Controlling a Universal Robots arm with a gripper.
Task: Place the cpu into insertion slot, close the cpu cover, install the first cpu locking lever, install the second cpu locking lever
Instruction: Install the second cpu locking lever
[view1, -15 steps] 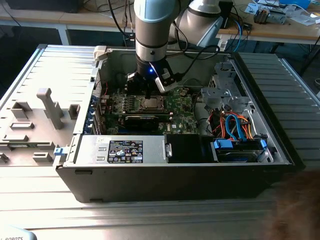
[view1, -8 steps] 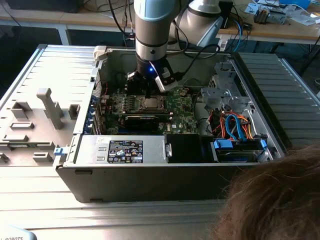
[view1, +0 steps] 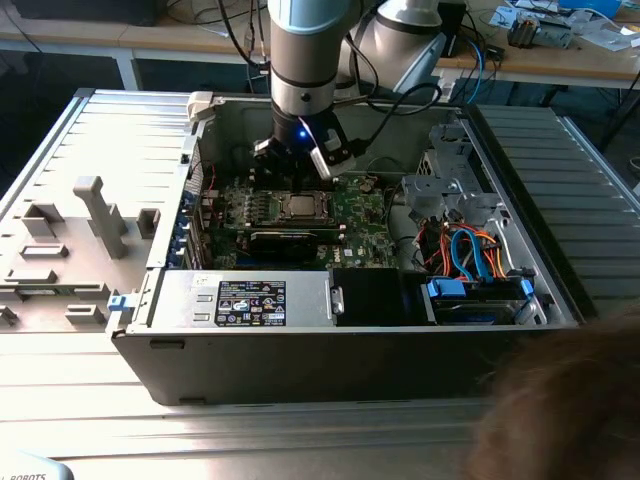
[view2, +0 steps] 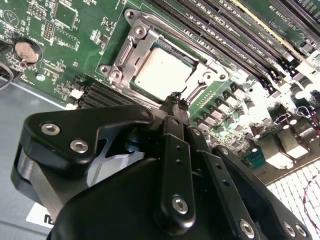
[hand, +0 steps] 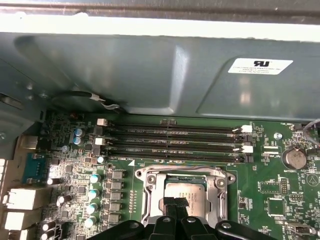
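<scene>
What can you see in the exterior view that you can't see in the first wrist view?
In the exterior view you see the whole open computer case, the arm reaching down into it, the bundle of orange and blue cables, and the grey plastic panel on the exterior view's left. The first wrist view looks close at the long black memory slots and the round coin battery. Both show the green motherboard, the cpu sitting in the insertion slot, and the gripper just above it.
</scene>
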